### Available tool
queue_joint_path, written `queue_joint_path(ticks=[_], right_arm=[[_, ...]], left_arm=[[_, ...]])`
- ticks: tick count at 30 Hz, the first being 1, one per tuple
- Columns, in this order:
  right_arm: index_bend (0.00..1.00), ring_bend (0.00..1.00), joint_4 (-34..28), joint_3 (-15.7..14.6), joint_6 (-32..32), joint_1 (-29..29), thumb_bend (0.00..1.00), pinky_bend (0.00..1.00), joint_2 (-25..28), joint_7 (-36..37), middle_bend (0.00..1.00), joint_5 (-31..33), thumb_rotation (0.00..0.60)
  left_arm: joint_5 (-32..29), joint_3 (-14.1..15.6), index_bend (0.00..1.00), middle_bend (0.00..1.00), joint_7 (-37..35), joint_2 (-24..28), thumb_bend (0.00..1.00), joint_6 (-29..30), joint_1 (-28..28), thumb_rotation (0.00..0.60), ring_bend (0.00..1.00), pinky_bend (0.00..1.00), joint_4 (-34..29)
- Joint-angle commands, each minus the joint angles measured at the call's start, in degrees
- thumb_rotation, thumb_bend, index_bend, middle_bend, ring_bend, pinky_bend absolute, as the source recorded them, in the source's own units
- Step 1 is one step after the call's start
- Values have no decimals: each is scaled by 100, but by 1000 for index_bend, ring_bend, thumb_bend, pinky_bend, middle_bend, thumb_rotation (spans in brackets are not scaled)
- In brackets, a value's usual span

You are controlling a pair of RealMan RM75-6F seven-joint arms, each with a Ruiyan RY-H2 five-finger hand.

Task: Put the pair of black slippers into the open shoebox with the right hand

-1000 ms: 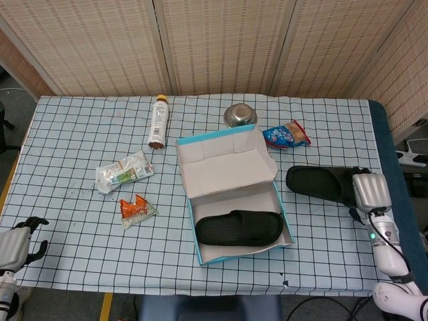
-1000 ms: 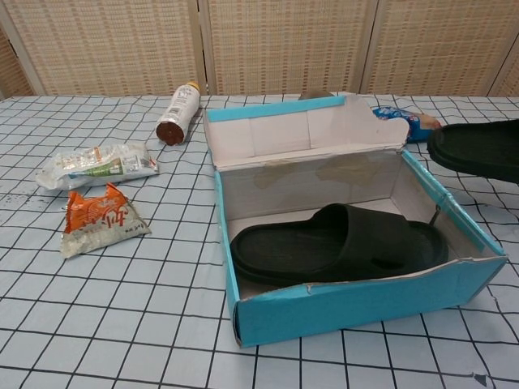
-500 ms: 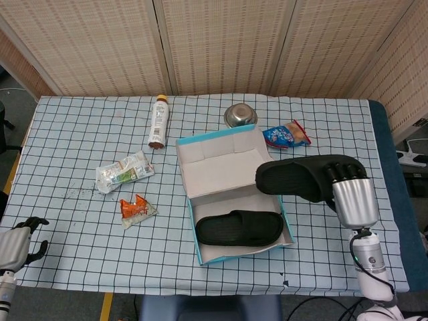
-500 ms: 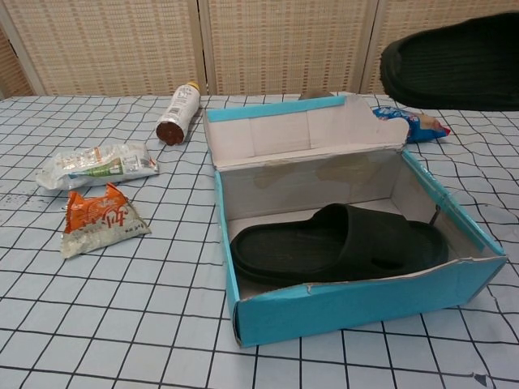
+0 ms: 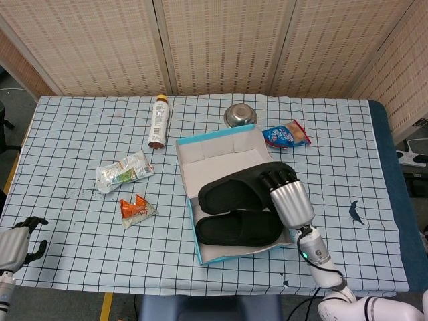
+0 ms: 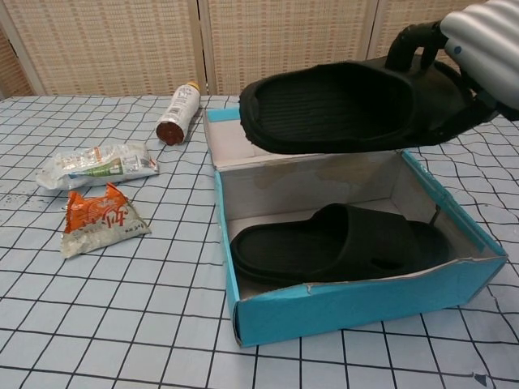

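The open blue shoebox (image 5: 200, 251) (image 6: 340, 312) lies mid-table with one black slipper (image 5: 239, 229) (image 6: 336, 243) flat on its floor. My right hand (image 5: 289, 198) (image 6: 478, 49) grips the second black slipper (image 5: 235, 190) (image 6: 336, 109) by its toe end and holds it in the air above the box, heel pointing left. My left hand (image 5: 16, 245) rests at the table's near left corner, fingers curled with nothing in them; it shows only in the head view.
A bottle (image 5: 158, 122) lies behind the box to the left, with a metal bowl (image 5: 240, 115) and a blue snack bag (image 5: 285, 136) behind it. A white packet (image 5: 124, 170) and an orange packet (image 5: 137, 209) lie left of the box.
My right hand lifted the second slipper off the table right of the box and carried it left, so it now hovers over the box. The left hand stayed still.
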Motion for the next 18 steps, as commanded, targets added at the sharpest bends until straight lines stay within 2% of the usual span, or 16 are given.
queue_joint_path(ticks=[1, 9, 18], right_arm=[[749, 546, 566, 52, -321, 241, 43, 614, -642, -43, 728, 10, 600], [750, 547, 1322, 13, -497, 296, 43, 614, -1173, 172, 730, 58, 600], [751, 547, 1532, -147, -638, 211, 43, 614, -1241, 349, 730, 69, 600]], left_arm=[[13, -1, 301, 234, -22, 10, 438, 10, 7, 600, 286, 466, 3], [-2, -6, 301, 234, -61, 25, 438, -6, 7, 600, 286, 466, 3], [-35, -14, 301, 234, -80, 35, 437, -26, 3, 600, 286, 466, 0]])
